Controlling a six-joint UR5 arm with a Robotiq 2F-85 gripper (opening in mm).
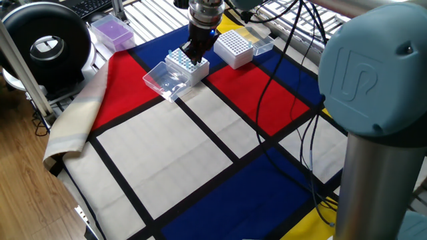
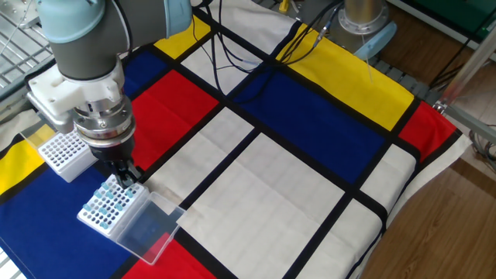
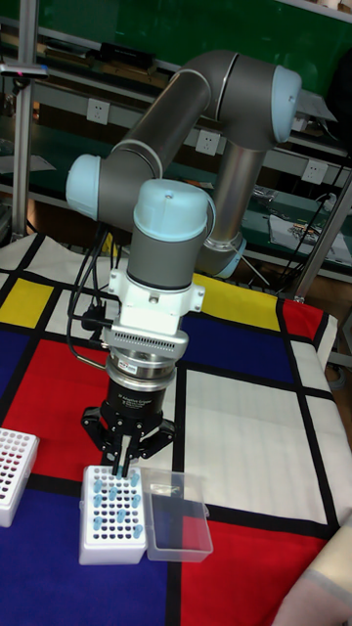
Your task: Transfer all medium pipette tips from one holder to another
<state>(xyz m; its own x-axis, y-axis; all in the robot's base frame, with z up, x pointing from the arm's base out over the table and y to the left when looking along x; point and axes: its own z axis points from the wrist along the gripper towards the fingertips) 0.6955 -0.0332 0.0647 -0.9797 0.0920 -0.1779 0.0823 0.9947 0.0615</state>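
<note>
Several pale-blue medium pipette tips [image 3: 110, 512] stand in a white holder [image 3: 98, 553] whose clear lid [image 3: 179, 526] lies open beside it. The same tips [image 2: 108, 204] [image 1: 181, 57] show in both fixed views. My gripper [image 3: 121, 470] points straight down over the back row of this holder [image 2: 116, 219], its fingers pinched together on the top of one tip. A second white holder [image 3: 14, 473] [image 2: 62, 150] [image 1: 233, 47] stands close by, and I see no blue tips in it. The gripper [image 2: 121, 180] [image 1: 191, 52] hides the tip it grips in the two fixed views.
A purple tip box [image 1: 112, 31] sits at the cloth's far corner beside a black round device [image 1: 45, 44]. Cables [image 2: 256, 46] trail across the chequered cloth. The arm's big grey-blue joint [image 1: 373, 73] fills the right of one fixed view.
</note>
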